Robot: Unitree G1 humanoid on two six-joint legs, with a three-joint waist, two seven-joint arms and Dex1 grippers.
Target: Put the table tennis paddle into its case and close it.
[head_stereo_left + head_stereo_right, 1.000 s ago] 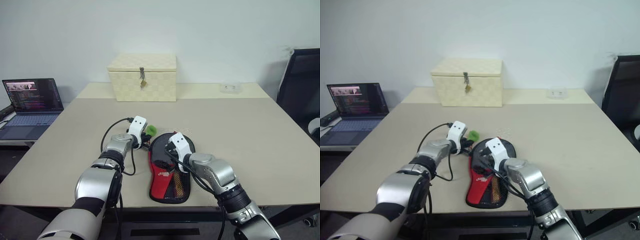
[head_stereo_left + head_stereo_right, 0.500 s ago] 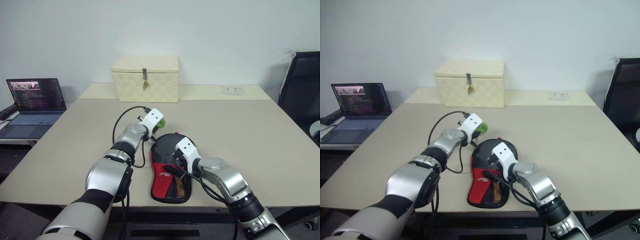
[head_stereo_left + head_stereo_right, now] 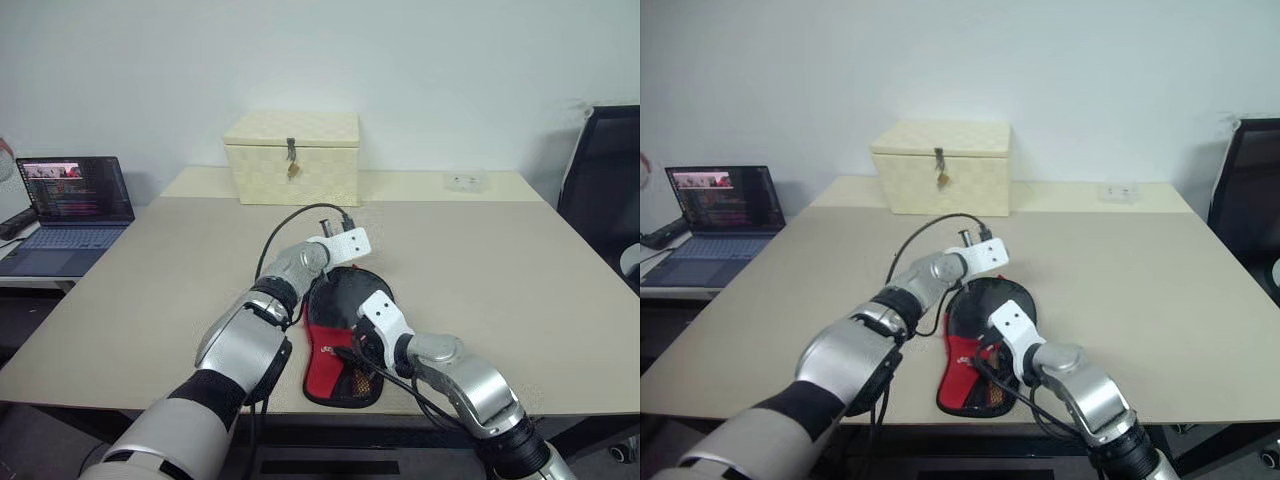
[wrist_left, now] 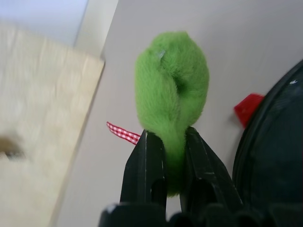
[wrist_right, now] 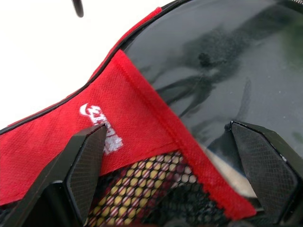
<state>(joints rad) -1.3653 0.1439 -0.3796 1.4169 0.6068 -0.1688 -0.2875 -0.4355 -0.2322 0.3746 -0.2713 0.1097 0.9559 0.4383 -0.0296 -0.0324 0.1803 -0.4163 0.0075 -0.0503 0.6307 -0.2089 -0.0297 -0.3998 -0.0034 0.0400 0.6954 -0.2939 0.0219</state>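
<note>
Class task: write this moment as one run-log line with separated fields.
left tool: shut on green ring | right tool: open over case | case: flat on table

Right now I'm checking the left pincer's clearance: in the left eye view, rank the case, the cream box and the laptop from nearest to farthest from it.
1. Case, just below the left pincer.
2. Cream box, beyond it at the table's back.
3. Laptop, far off to the left.
</note>
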